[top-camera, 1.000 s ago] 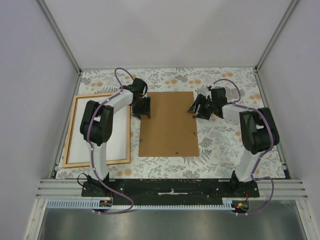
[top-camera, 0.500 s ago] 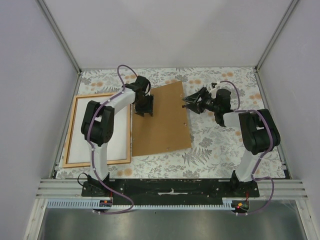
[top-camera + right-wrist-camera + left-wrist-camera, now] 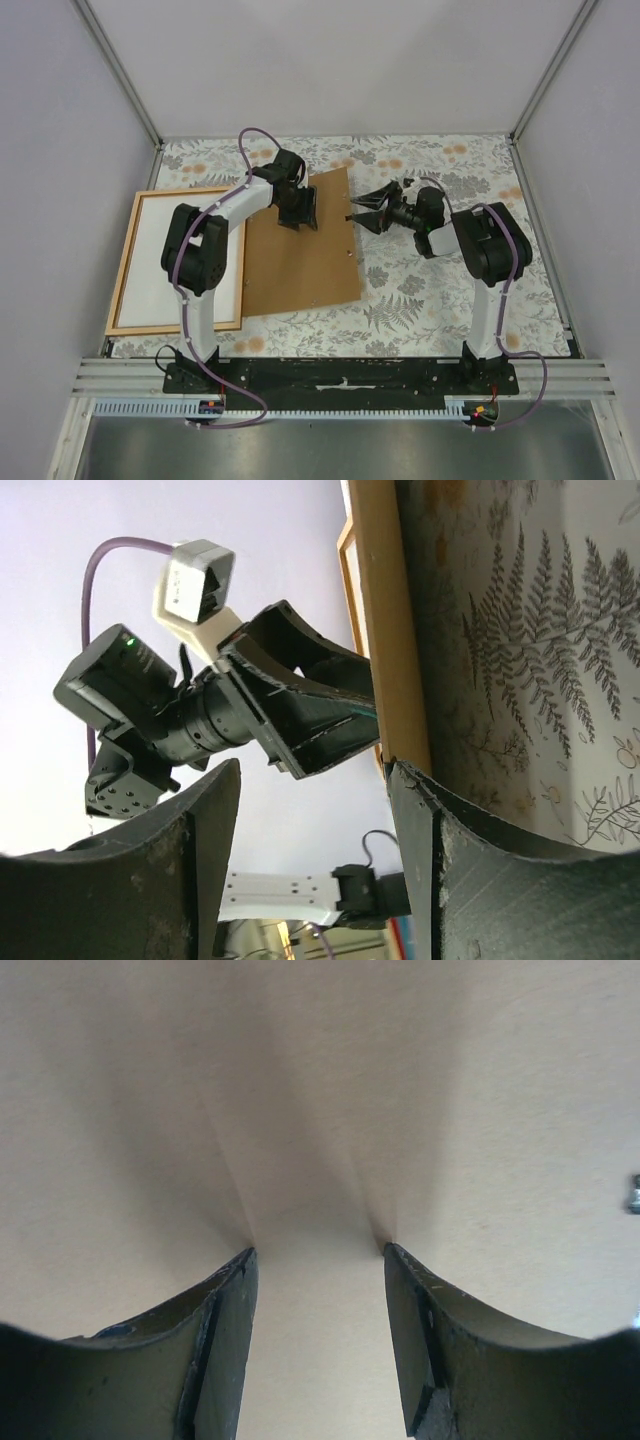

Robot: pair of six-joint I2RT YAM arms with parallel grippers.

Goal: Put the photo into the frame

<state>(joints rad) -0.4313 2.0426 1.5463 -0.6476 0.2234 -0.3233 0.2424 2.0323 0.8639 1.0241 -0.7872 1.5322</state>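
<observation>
The photo (image 3: 180,258) lies white side up inside the light wooden frame (image 3: 122,265) at the table's left. A brown backing board (image 3: 300,262) lies skewed in the middle, its left edge against the frame's right rail. My left gripper (image 3: 303,212) is open, both fingertips (image 3: 245,1260) planted on the board (image 3: 320,1080). My right gripper (image 3: 358,210) is turned on its side at the board's right edge, open. In the right wrist view the board's edge (image 3: 385,630) runs against one finger (image 3: 415,800), and nothing sits between the fingers of the right gripper (image 3: 312,775).
A floral cloth (image 3: 440,290) covers the table, with white walls on three sides. A small metal tab (image 3: 633,1195) sits on the board. The left gripper (image 3: 300,720) shows in the right wrist view, close above the board.
The board has swung and slid left, now pressing against the frame's right side, and the frame has shifted left. My right gripper has rolled sideways and followed the board's right edge leftward.
</observation>
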